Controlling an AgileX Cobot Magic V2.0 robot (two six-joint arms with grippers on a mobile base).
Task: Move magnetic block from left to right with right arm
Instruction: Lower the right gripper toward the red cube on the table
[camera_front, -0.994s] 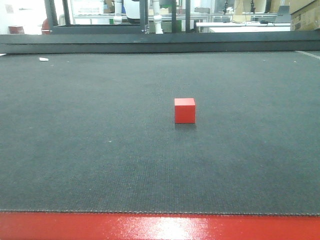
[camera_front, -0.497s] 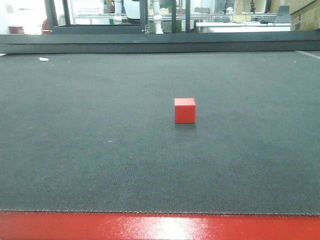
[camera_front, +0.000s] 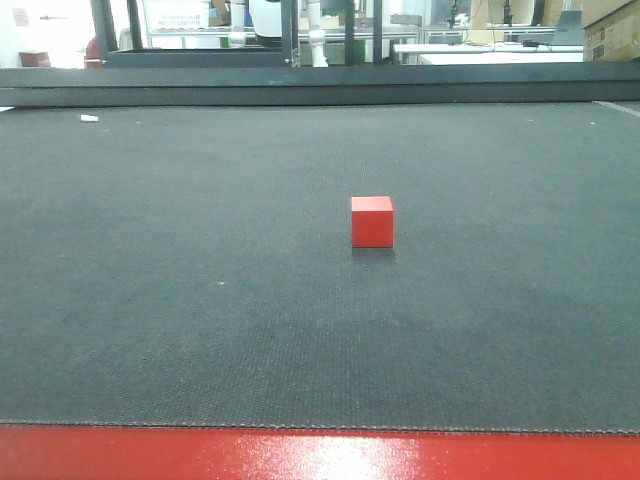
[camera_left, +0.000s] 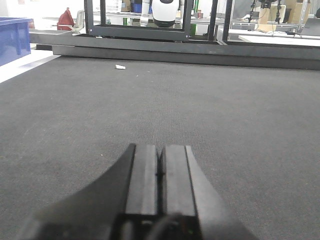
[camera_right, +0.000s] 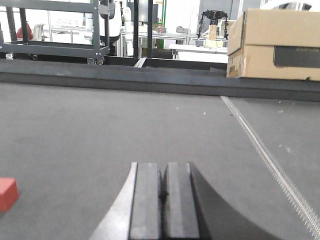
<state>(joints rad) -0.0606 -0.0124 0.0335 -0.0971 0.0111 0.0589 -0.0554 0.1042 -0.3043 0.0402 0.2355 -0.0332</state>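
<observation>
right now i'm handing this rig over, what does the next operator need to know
Left gripper: jaws shut, empty.
Right gripper: jaws shut, empty.
Magnetic block: alone on the mat, to the left of the right gripper, untouched.
Done: no grasp yet.
Left: open the right jaws, reach left, grasp the block, set it down on the right.

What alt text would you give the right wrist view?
The right hand, closed and holding nothing, sits low over a dark mat at the bottom centre. The red magnetic block is cut off at the lower-left edge, apart from the hand; a tan cardboard box stands at the upper right.
</observation>
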